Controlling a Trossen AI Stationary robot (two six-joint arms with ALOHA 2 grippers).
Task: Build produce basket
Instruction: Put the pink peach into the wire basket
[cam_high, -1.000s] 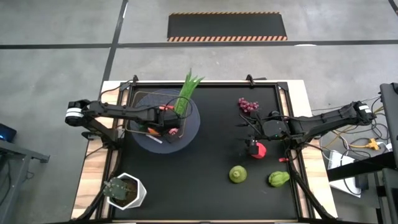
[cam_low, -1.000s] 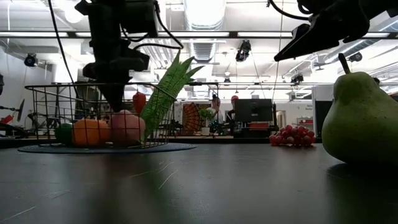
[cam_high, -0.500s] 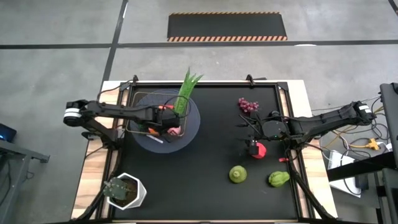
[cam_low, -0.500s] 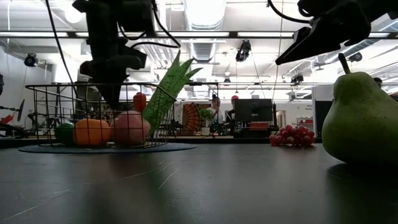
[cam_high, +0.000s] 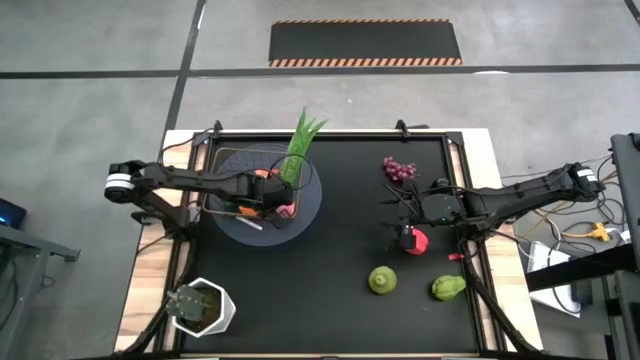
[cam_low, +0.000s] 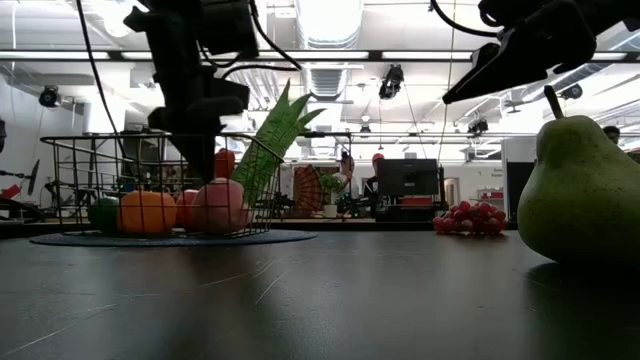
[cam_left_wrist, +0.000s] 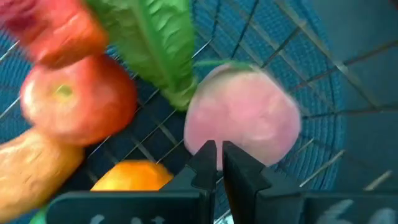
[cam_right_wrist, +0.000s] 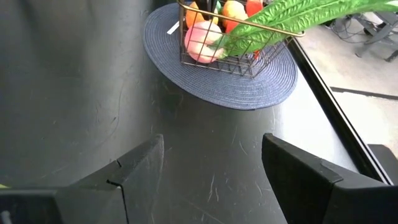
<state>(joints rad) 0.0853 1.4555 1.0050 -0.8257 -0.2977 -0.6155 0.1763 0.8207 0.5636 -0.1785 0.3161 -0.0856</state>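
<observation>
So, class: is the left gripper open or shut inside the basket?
Shut. In the left wrist view the left gripper has its two fingers pressed together, empty, just above the pink fruit in the basket.

The wire basket (cam_high: 226, 199) sits on its round grey disc at the counter's left, holding a pink fruit (cam_left_wrist: 242, 115), red apple (cam_left_wrist: 78, 98), orange (cam_low: 146, 212) and an upright leafy green stalk (cam_high: 298, 150). Purple grapes (cam_high: 399, 168), a red fruit (cam_high: 415, 241), a pear (cam_high: 382, 280) and another green piece (cam_high: 448, 288) lie loose at right.
</observation>
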